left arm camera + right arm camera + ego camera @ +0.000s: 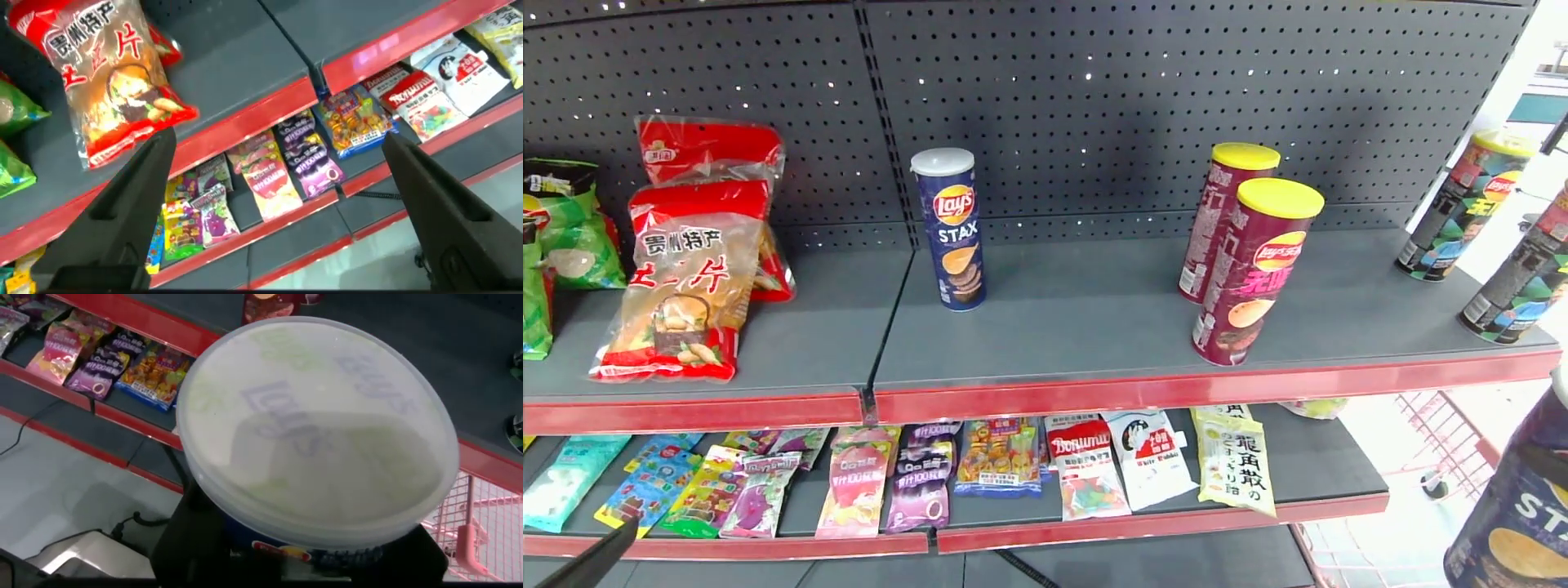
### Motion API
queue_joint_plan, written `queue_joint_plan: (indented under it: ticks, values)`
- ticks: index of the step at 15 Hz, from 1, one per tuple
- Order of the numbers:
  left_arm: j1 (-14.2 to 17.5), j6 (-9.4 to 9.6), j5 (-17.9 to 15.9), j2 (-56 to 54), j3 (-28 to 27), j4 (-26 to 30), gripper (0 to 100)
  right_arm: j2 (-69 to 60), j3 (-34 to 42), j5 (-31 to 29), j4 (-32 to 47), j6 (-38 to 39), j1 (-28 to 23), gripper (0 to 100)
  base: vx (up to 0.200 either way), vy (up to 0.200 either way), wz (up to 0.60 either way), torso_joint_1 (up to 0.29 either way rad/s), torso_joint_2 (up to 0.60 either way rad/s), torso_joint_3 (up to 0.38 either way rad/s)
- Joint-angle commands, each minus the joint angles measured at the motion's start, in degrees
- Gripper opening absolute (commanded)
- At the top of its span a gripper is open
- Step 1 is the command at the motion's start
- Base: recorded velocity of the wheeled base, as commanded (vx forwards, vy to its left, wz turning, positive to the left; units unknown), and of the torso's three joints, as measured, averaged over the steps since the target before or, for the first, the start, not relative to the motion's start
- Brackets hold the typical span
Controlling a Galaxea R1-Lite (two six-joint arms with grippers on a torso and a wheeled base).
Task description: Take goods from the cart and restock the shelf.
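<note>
A blue chip can with a pale lid (319, 425) is held upright in my right gripper (302, 559), whose dark fingers (192, 543) are shut around its body. The same can (1515, 506) shows at the lower right of the head view, below and right of the upper shelf (1094, 327). Another blue can (949, 229) stands at the middle of that shelf. My left gripper (278, 143) hangs open and holds nothing, in front of the lower shelf's snack packets (286, 163). One left fingertip (592, 559) shows at the bottom left.
Two maroon cans with yellow lids (1250, 269) stand right of centre, and two green-black cans (1462, 204) stand at the far right. Red snack bags (690, 269) lean at the left. A pegboard backs the shelf. The red wire cart (1445, 429) is at the lower right.
</note>
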Motion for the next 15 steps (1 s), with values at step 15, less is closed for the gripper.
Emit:
queue_joint_plan:
  ticks: [15]
  values:
    - [0.0, -0.01, 0.1, 0.0, 0.7, 0.0, 100, -0.2, 2.8, 2.6, -1.3, -0.1, 0.1, 0, 0.000, 0.147, 0.00, 0.007, -0.01, -0.005]
